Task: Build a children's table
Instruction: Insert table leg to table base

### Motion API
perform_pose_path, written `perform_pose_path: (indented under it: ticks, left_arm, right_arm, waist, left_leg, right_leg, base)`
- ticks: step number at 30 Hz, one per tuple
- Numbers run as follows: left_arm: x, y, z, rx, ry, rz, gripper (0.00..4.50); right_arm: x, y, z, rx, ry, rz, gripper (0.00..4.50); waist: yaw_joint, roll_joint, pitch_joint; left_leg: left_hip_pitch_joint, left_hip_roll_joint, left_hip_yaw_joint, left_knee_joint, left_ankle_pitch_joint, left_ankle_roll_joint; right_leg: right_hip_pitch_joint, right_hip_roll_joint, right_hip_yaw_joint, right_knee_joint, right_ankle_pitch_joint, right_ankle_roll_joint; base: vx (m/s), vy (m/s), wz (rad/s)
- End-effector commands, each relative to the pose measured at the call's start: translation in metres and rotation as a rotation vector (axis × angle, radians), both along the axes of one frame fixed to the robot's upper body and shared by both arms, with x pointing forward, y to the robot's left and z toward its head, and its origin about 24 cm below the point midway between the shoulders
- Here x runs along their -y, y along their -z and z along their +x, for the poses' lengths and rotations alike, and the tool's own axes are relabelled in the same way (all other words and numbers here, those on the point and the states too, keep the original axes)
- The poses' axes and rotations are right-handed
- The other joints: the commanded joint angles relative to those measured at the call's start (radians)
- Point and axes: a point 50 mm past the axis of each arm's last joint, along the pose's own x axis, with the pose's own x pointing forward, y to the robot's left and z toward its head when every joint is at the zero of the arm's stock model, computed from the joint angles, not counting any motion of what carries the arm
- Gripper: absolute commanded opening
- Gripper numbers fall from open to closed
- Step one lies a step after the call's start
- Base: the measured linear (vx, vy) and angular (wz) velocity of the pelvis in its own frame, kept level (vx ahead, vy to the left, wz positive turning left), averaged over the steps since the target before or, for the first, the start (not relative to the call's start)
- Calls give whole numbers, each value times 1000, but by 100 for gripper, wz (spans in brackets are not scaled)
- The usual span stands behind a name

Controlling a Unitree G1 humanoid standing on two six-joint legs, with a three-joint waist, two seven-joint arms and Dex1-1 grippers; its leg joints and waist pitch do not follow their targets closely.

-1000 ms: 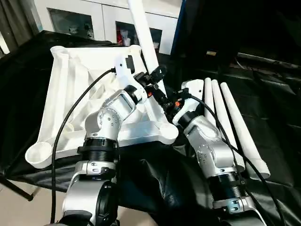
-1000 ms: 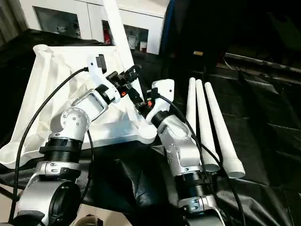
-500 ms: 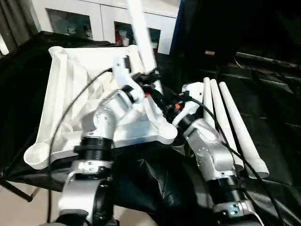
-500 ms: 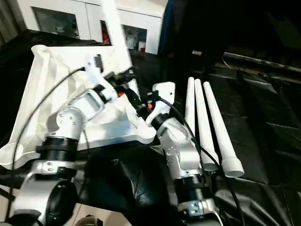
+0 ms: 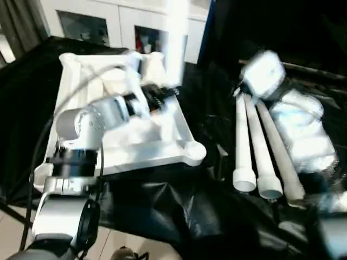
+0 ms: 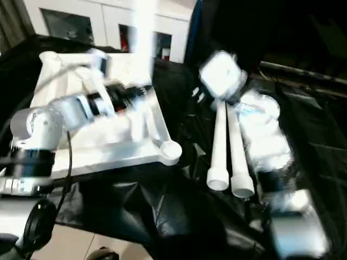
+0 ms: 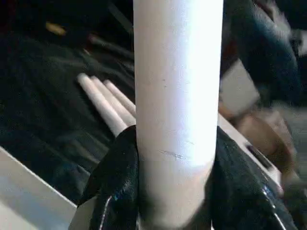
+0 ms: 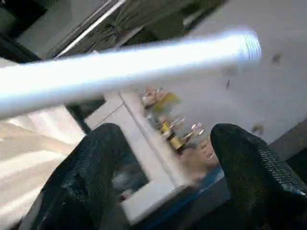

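The white tabletop (image 5: 162, 156) lies underside up on black cloth at the left, one round corner socket (image 5: 194, 153) towards me. A white leg (image 5: 175, 32) is held upright in the air over its right side. My left gripper (image 7: 175, 139) is shut on this leg (image 7: 177, 72), one black finger on each side. My right arm (image 5: 301, 130) is blurred at the right, above three more legs (image 5: 242, 142) that lie side by side. In the right wrist view my right gripper (image 8: 165, 132) is open and holds nothing; the upright leg (image 8: 120, 67) crosses the view beyond its fingers.
Black cloth (image 5: 179, 211) covers the work surface and hangs over its near edge. White cabinets with glass doors (image 5: 92, 21) stand behind the tabletop. Pale floor (image 5: 11, 227) shows at the lower left.
My right gripper has opened, moved away from the upright leg and swung right over the lying legs. My left gripper has kept its hold on the leg. The head camera has not shifted.
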Motion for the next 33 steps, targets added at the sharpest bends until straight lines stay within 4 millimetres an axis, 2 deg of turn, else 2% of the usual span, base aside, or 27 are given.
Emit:
perform_pose_path:
  ticks: [1, 2, 3, 5, 7, 8, 11, 13, 14, 18, 21, 29, 31, 33]
  left_arm:
    - [5, -2, -12, -16, 79, -6, 156]
    - [5, -2, -12, -16, 79, -6, 156]
    - [8, -2, -17, -26, 103, -19, 156]
    - [12, -3, -25, -48, 147, -47, 156]
    - [15, -4, -28, -57, 165, -55, 156]
    - [17, -3, -33, -66, 185, -58, 156]
    - [24, 4, -45, -97, 246, -56, 156]
    - [26, 6, -49, -108, 265, -61, 156]
    - [28, 7, -51, -117, 277, -65, 156]
    - [35, 14, -62, -160, 322, -57, 156]
    - [37, 18, -65, -182, 329, -56, 156]
    - [38, 21, -70, -203, 335, -57, 156]
    - [38, 21, -71, -204, 336, -56, 156]
    - [37, 20, -69, -198, 324, -50, 156]
  right_arm:
    - [8, -10, 1, 154, 40, -178, 339]
    - [8, -10, 1, 154, 40, -178, 339]
    - [8, -12, 1, 237, 60, -281, 339]
    - [9, -13, 4, 333, 72, -393, 339]
    - [10, -13, 5, 367, 76, -429, 339]
    - [10, -14, 7, 396, 81, -449, 339]
    - [9, -14, 10, 466, 63, -501, 339]
    - [7, -10, 12, 466, 54, -532, 339]
    - [7, -7, 14, 465, 52, -556, 339]
    - [8, 0, 15, 532, 51, -584, 339]
    - [8, -1, 13, 582, 36, -561, 339]
    - [10, 9, 16, 582, 7, -582, 339]
    - [10, 9, 16, 580, 5, -582, 303]
    - [10, 13, 16, 561, -11, -582, 303]
  waist:
    - [3, 7, -85]
    - [2, 7, -84]
    - [2, 6, -83]
    - [1, 2, -82]
    - [-2, 1, -80]
    - [-2, -3, -81]
    - [-5, -2, -80]
    - [-9, -5, -78]
    - [-11, -2, -79]
    - [-16, -5, -77]
    - [-18, -12, -76]
    - [-37, -12, -73]
    - [-39, -13, -73]
    - [-42, -12, -75]
  left_leg:
    - [16, 9, 5, -55, -117, -25]
    - [17, 6, 7, -53, -114, -24]
    - [15, 6, 5, -54, -115, -28]
    - [17, 4, 8, -53, -125, -32]
    - [15, 1, 9, -50, -153, -23]
    - [14, 4, 8, -51, -150, -31]
    - [13, 3, 9, -48, -162, -28]
    - [9, -1, 11, -46, -172, -30]
    - [10, -1, 10, -46, -182, -27]
    - [10, 0, 9, -46, -198, -35]
    - [10, -1, 10, -43, -211, -36]
    - [7, -5, 9, -38, -269, -32]
    - [6, -5, 9, -37, -272, -28]
    - [6, -5, 9, -36, -270, -24]
  right_leg:
    - [66, -53, 27, -48, -14, -201]
    - [64, -48, 27, -50, -6, -202]
    - [66, -48, 26, -49, -24, -194]
    - [63, -46, 26, -51, -47, -181]
    - [63, -44, 28, -56, -87, -171]
    - [62, -46, 26, -54, -104, -165]
    - [59, -43, 27, -55, -121, -154]
    - [58, -37, 26, -57, -135, -146]
    - [57, -36, 26, -58, -146, -141]
    - [52, -36, 24, -60, -181, -136]
    - [51, -36, 26, -63, -217, -119]
    - [41, -31, 24, -69, -298, -102]
    - [42, -31, 24, -68, -303, -101]
    - [41, -31, 24, -67, -289, -105]
  base:
    - [0, 0, 0]
    - [0, 0, 0]
    - [0, 0, 0]
    - [0, 0, 0]
    - [0, 0, 0]
    - [0, 0, 0]
    - [0, 0, 0]
    - [0, 0, 0]
    - [0, 0, 0]
    - [0, 0, 0]
    - [0, 0, 0]
    - [0, 0, 0]
    - [0, 0, 0]
    - [0, 0, 0]
